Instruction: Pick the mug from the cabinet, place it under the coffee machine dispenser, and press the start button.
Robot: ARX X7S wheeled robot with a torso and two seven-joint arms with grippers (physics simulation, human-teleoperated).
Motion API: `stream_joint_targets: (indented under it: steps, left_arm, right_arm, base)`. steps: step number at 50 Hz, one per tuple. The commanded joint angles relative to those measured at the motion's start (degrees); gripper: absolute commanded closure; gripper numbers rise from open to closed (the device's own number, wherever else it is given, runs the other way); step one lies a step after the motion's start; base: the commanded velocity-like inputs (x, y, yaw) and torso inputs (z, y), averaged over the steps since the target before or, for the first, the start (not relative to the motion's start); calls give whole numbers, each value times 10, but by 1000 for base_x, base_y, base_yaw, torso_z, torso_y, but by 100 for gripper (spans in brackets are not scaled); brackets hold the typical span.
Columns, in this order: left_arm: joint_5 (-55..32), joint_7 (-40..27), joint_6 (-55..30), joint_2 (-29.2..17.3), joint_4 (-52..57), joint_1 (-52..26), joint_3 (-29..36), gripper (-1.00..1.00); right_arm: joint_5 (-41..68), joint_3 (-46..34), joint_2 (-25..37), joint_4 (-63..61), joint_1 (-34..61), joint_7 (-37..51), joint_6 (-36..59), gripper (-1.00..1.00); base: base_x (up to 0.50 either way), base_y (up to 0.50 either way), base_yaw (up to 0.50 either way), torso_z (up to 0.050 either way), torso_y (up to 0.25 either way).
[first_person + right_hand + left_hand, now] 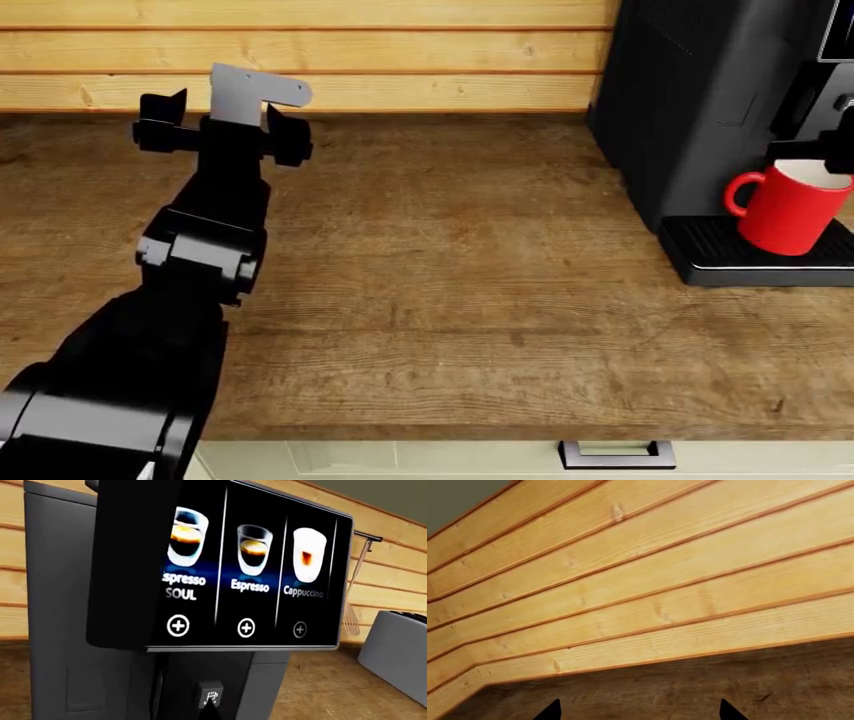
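The red mug (pixel 791 208) stands upright on the ribbed drip tray (pixel 747 262) of the dark grey coffee machine (pixel 694 100), handle toward the left. The dispenser (pixel 834 145) above it is mostly cut off at the head view's right edge. In the right wrist view my right gripper (pixel 212 712) is shut to a single dark tip. That tip touches the small start button with a cup icon (pixel 212 696), below the machine's drink screen (pixel 247 570). My left gripper (pixel 220 122) is open and empty, hovering over the wooden counter near the plank wall, its fingertips (pixel 550 711) far apart.
The wooden counter (pixel 441 270) runs from the plank wall (pixel 400 50) to the front edge, with a drawer handle (pixel 617 455) below it. Right of the machine, a utensil (pixel 353 615) hangs on the wall and a grey appliance (pixel 400 650) stands on the counter.
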Motion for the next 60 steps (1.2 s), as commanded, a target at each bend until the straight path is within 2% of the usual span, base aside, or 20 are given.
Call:
stream_joint_targets:
  steps: [1,26,60]
  left_arm:
    - [0,0,0,0,0,-1,0,-100]
    - [0,1,-2,1,0,-3,0,-100]
    - [0,2,-4,-2,0,-1,-4,-100]
  right_arm:
    - [-3,-1,-3,19,2,5,-10,100]
    - [-6,-3,-8,46,14,10,-22,100]
    - [-24,-28,-31,158,57,18,-84,100]
  base:
    - [0,0,0,0,0]
    - [0,0,0,0,0]
    - [0,0,0,0,0]
